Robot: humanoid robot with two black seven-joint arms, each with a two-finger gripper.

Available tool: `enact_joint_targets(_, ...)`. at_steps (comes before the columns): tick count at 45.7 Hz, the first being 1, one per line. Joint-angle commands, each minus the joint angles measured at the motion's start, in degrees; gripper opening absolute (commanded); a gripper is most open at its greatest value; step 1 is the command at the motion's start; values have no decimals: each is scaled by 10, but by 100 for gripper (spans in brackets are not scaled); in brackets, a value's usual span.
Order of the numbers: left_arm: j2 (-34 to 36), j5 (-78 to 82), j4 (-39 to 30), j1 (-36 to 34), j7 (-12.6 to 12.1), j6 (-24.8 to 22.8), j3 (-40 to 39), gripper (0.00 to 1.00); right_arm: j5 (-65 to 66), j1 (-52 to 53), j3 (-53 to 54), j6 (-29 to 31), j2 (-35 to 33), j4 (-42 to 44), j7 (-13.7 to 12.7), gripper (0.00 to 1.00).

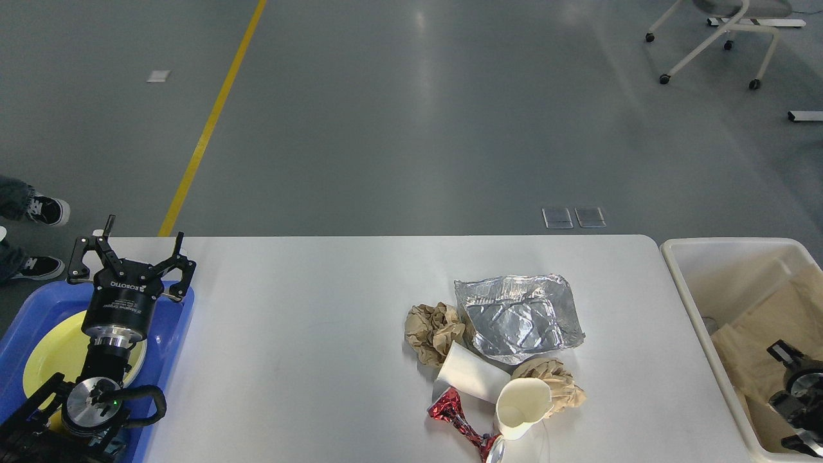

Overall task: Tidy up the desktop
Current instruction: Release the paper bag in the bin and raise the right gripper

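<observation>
The desktop (308, 347), a wide stiff white surface, carries a light, crushable heap right of centre: foil tray (517, 318), paper cups (522, 406), brown paper wads (434, 331), a red wrapper (453, 411). Pinch each by an edge or rim. Left gripper (132, 260) hangs over the blue tray (173, 321), jaws spread wide, empty. Right gripper (786, 352) sits over the cream bin (688, 283); whether its jaws are parted I cannot tell
</observation>
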State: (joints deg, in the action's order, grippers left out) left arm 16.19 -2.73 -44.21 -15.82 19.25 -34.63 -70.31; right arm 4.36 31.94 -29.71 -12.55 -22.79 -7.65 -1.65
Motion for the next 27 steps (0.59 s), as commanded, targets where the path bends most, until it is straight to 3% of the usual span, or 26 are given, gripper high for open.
enact_joint_targets(1, 0, 0, 0, 0, 0, 0, 0, 96, 0, -3, 1, -2, 4, 1, -1, 0)
enact_joint_targets(15, 1, 0, 0, 0, 0, 0, 0, 96, 0, -11, 0, -8, 4, -3, 0, 0)
enact_joint_targets(16, 1, 0, 0, 0, 0, 0, 0, 96, 0, -11, -2, -12, 2, -3, 0, 7)
enact_joint_targets(17, 1, 0, 0, 0, 0, 0, 0, 96, 0, -11, -4, -16, 2, -3, 0, 22)
enact_joint_targets(20, 0, 0, 0, 0, 0, 0, 0, 96, 0, -10, -4, -27, -1, -4, 1, 76)
enact_joint_targets(21, 1, 0, 0, 0, 0, 0, 0, 96, 0, -8, -2, -28, -3, -5, 2, 89)
enact_joint_targets(23, 0, 0, 0, 0, 0, 0, 0, 96, 0, -5, 1, -28, -3, -6, 1, 100)
enact_joint_targets(27, 0, 0, 0, 0, 0, 0, 0, 96, 0, -6, 1, -28, -3, -7, 1, 100)
